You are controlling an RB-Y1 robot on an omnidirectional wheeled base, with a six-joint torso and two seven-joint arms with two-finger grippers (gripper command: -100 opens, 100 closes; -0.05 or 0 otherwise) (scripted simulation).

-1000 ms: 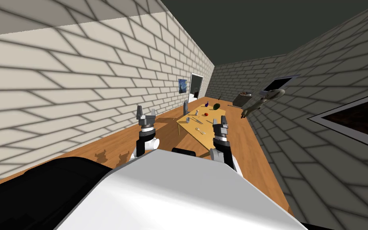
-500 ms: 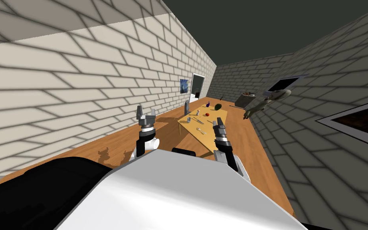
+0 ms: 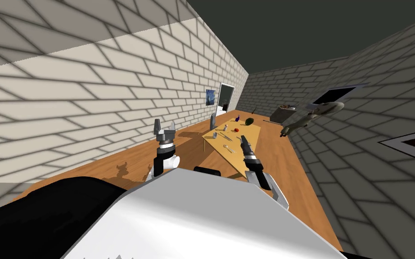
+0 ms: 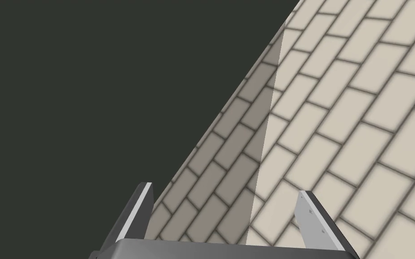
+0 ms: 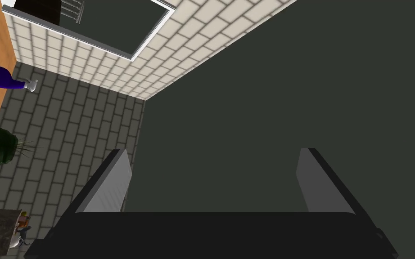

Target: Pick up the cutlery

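Left arm is up beside the chest, and the left pincer (image 3: 165, 124) points at the ceiling. Its blades are spread wide with nothing between them. The right arm reaches forward, tipped toward the worktop (image 3: 252, 131). The right pincer (image 3: 243, 140) sits over the near end, blades just as far apart and empty too. The cutlery (image 3: 227, 148) lies flat on the near half of the worktop, just left of the right pincer. It is a small, pale, silvery piece, long axis slanting along the worktop's length, too small to tell which end leads. At the far end stand a purple bottle (image 3: 237, 119) and a dark green object (image 3: 249, 121).
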